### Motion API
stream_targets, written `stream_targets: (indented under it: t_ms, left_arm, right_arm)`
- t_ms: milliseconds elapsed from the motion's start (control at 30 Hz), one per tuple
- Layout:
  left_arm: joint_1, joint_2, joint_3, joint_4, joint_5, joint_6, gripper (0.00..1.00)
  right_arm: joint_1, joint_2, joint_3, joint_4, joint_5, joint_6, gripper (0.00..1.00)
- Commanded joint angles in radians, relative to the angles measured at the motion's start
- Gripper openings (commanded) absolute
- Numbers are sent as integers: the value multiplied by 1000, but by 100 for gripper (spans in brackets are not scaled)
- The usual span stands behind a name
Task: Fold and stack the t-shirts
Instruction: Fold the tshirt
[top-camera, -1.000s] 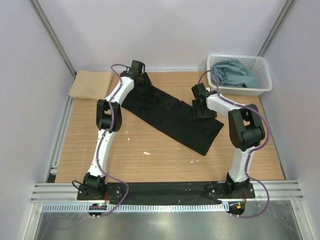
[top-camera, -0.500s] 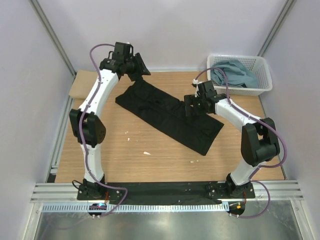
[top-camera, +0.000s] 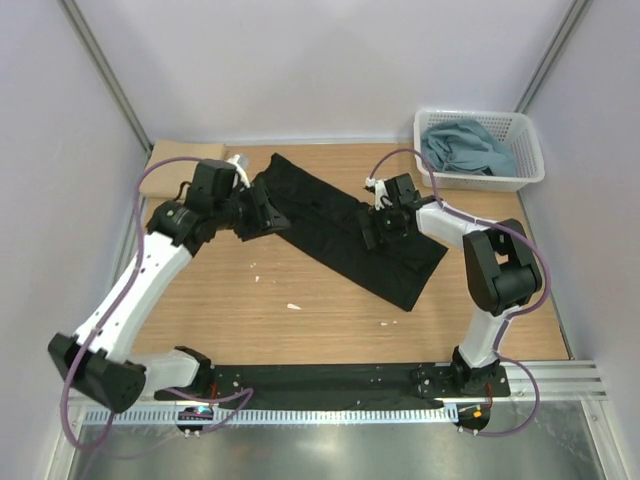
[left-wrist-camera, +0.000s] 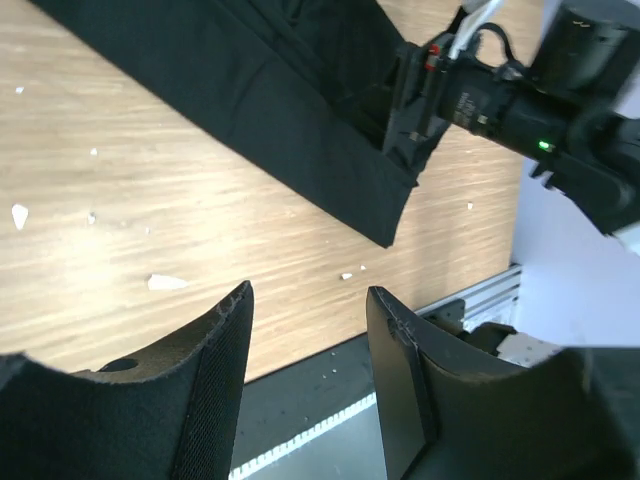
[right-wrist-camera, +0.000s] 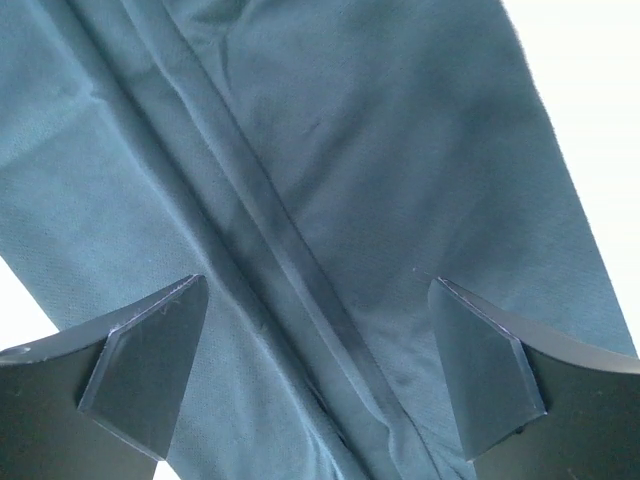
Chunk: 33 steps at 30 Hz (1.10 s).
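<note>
The black t-shirt (top-camera: 340, 225) lies as a long folded strip slanting across the middle of the table (top-camera: 250, 310). My right gripper (right-wrist-camera: 315, 285) hangs spread wide just over its centre seam. My left gripper (left-wrist-camera: 310, 300) stands part open and empty by the strip's far-left end. If I pinch only the top layer, the fold could peel apart, and uneven lifts would skew it.

Wooden table (top-camera: 330, 325) bears black t-shirt (top-camera: 335, 222), tan t-shirt (top-camera: 172, 165), white basket (top-camera: 500, 182)

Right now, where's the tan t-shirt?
Top view: the tan t-shirt lies at the table's far-left corner, just left of the black t-shirt and partly hidden by the left arm.
</note>
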Motion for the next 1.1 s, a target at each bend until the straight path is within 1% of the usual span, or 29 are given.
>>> stream_targets:
  t_ms: [0, 100, 200, 400, 500, 600, 633, 667, 733, 767, 833, 867, 900, 933, 967, 1067]
  left_arm:
    - [7, -151, -56, -3, -29, -56, 51]
    - [7, -203, -64, -61, -55, -59, 51]
    - [7, -235, -64, -109, -81, -64, 51]
    - [7, -281, -102, -100, -95, -104, 51]
    - [7, -286, -114, -107, -114, -102, 51]
    - [7, -277, -114, -136, -147, -101, 51]
    - [7, -275, -118, -139, -160, -98, 51]
    - [7, -271, -121, -139, -172, -95, 51]
    - [7, -264, -133, -130, -206, -76, 52]
    - [7, -248, -134, -129, -213, -70, 52]
    - [9, -225, -136, -123, -224, -50, 53]
    - [9, -202, -136, -118, -226, -44, 54]
    - [9, -188, -139, -101, -229, -40, 54]
    - [9, -176, -142, -90, -229, -32, 55]
    - [10, -145, -144, -86, -227, -17, 55]
    - [22, -97, -148, -63, -256, 8, 55]
  right_arm:
    - [18, -1, -26, 53, 23, -26, 99]
    - [43, 21, -25, 38, 89, -17, 98]
    - [78, 53, -16, 6, 209, -6, 98]
    - [118, 88, -34, -26, 269, 50, 97]
    - [130, 95, -42, -63, 299, 132, 97]
    - [161, 99, -63, -118, 377, 266, 95]
    - [192, 101, -62, -140, 393, 317, 95]
    - [209, 95, -84, -150, 393, 413, 95]
    - [248, 64, -115, -149, 366, 498, 96]
    - [274, 56, -130, -157, 338, 603, 96]
    - [307, 35, -152, -144, 263, 697, 96]
    - [355, 12, -167, -131, 254, 736, 96]
    - [379, 4, -170, -134, 261, 821, 97]
    - [409, -8, -175, -134, 258, 863, 97]
    - [461, -22, -183, -126, 252, 941, 97]
    - [544, -48, -158, -140, 256, 1012, 100]
